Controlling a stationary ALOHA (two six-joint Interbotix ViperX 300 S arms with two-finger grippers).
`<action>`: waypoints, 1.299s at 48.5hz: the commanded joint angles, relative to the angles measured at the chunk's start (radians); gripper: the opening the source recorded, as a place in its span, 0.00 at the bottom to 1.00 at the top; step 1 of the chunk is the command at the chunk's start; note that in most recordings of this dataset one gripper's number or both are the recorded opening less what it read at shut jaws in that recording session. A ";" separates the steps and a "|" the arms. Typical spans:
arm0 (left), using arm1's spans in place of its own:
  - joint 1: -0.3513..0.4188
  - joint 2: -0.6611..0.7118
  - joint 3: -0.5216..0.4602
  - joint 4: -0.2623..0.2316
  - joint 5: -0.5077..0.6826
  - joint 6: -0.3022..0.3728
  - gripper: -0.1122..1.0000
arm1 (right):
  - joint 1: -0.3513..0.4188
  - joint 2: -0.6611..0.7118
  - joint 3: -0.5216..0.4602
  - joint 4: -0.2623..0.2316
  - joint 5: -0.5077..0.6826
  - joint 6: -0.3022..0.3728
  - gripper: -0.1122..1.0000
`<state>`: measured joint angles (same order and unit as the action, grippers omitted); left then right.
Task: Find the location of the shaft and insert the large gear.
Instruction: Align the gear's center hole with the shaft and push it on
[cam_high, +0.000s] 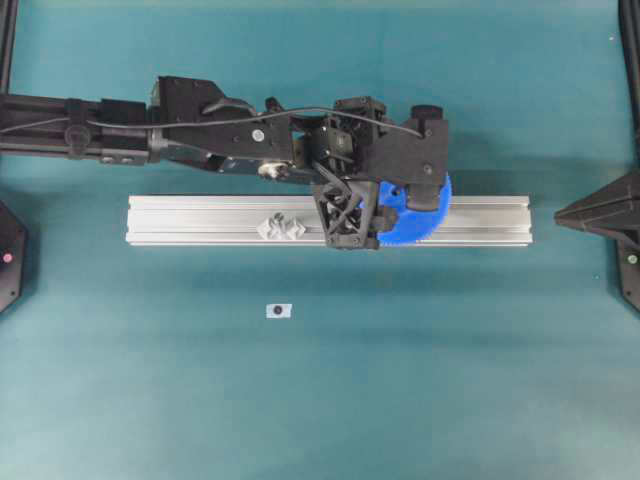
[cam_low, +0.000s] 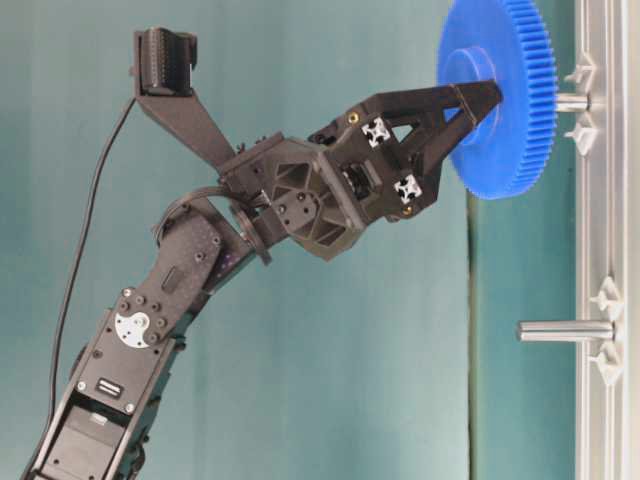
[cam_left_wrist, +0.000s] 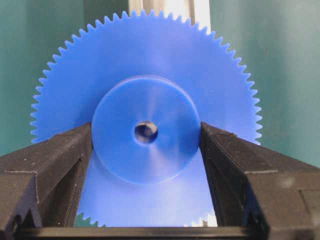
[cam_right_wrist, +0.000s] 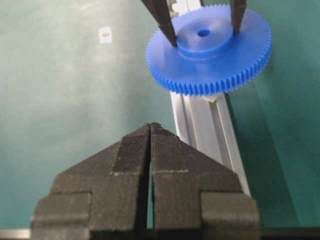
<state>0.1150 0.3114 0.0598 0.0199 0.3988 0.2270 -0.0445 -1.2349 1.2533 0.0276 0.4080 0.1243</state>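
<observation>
Looking through the left wrist camera, I see my left gripper (cam_left_wrist: 146, 150) pinching the large gear (cam_left_wrist: 145, 75) by its raised round hub, one black finger (cam_left_wrist: 55, 165) pressed against each side. From table level, the blue gear (cam_low: 505, 95) hangs over the aluminium rail (cam_low: 600, 420), its centre lined up with the shaft (cam_low: 572, 101) between two clear tabs; I cannot tell whether the pin has entered the hole. My right gripper (cam_right_wrist: 151, 131) sits well back, fingers pressed together, holding nothing. A second pin (cam_low: 565, 330) stands farther along the rail.
</observation>
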 joint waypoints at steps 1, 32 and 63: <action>0.012 -0.014 -0.029 0.002 0.015 0.002 0.75 | -0.002 0.008 -0.011 -0.002 -0.009 0.009 0.10; -0.014 0.012 -0.055 0.002 0.138 -0.006 0.75 | -0.002 0.008 -0.008 -0.002 -0.009 0.011 0.10; 0.011 -0.003 -0.077 0.002 0.209 -0.005 0.75 | -0.003 0.008 -0.002 -0.002 -0.026 0.011 0.10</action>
<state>0.1058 0.3405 0.0092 0.0184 0.6090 0.2224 -0.0445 -1.2349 1.2594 0.0276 0.4004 0.1243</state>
